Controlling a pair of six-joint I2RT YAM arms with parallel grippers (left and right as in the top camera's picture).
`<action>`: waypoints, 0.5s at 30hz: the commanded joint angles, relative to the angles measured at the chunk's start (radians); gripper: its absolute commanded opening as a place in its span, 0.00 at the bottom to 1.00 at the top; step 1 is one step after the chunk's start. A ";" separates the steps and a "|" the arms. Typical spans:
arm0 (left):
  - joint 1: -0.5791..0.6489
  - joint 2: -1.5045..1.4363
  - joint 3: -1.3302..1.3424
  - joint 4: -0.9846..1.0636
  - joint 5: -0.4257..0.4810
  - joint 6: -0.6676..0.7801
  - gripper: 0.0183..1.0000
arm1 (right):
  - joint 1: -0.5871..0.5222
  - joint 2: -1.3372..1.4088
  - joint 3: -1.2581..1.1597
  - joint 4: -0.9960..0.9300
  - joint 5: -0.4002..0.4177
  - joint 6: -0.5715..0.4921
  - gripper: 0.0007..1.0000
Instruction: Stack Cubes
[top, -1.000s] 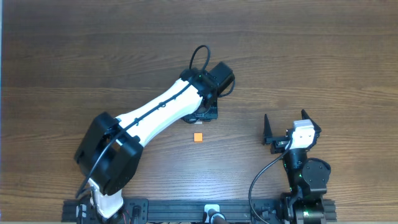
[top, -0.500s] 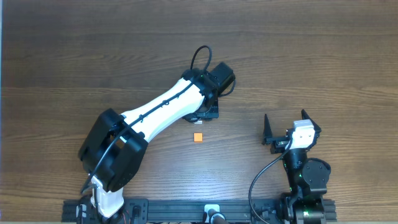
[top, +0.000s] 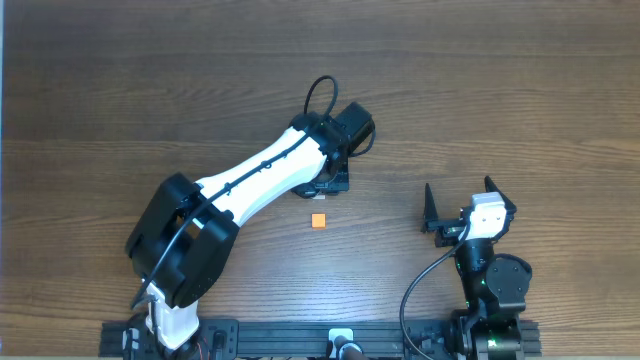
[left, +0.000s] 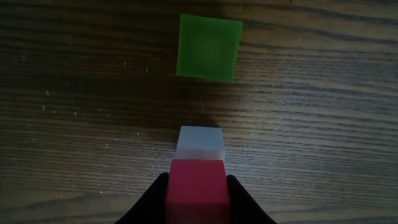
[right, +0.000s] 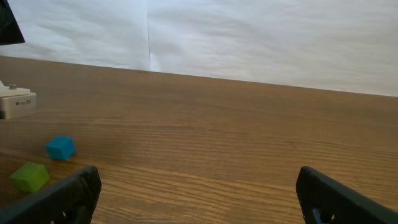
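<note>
— What was the left gripper (left: 197, 179) doing?
— Pinching a plain red cube (left: 196, 191). A white cube (left: 200, 139) was beneath it, with a green cube (left: 208, 47) near beyond.
— The surface?
— A brown wood-grain counter (top: 520, 80) with a white wall (right: 261, 37) behind. A small orange cube (top: 318, 221) lay at that gripper's 6 o'clock, and the right gripper (top: 461, 205) sat spread at the orange cube's 3.

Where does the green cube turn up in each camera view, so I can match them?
Top view: not in it; probably hidden under the left arm's wrist.
Left wrist view: green cube on the table, just beyond the red cube held in the left gripper.
Right wrist view: green cube beside the blue cube.
Shared landmark: the wood-grain table.
</note>
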 joint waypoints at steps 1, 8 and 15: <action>0.006 0.017 -0.011 0.005 -0.004 -0.007 0.02 | -0.005 -0.009 -0.006 -0.003 0.003 -0.005 0.99; 0.006 0.017 -0.012 0.010 -0.004 -0.007 0.03 | -0.005 -0.009 -0.006 -0.003 0.003 -0.005 0.99; 0.006 0.017 -0.025 0.020 -0.004 -0.008 0.03 | -0.005 -0.009 -0.006 -0.003 0.003 -0.005 0.99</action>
